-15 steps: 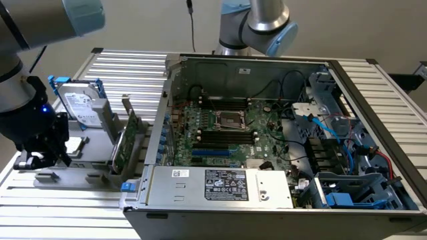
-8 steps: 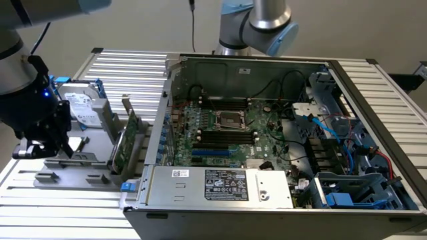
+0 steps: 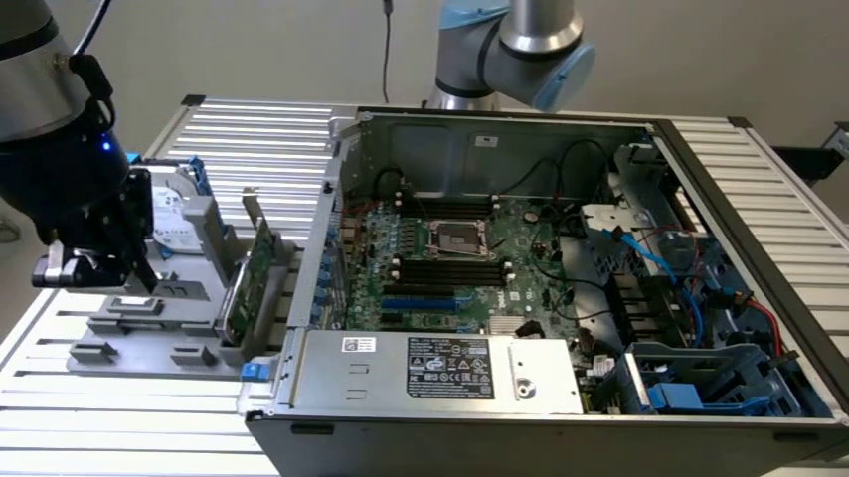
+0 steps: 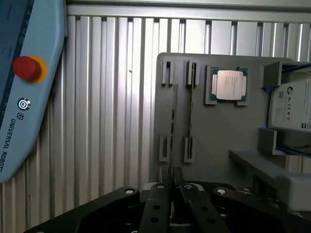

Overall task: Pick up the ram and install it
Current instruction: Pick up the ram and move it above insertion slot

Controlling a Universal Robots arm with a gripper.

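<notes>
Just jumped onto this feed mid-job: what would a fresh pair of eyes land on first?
In the exterior view, the open computer case dominates the slatted table, its green motherboard exposed. On the exterior view's left sits a grey parts tray. The wrist view shows the thin ram held on edge in the gripper above it, beside a CPU.
</notes>
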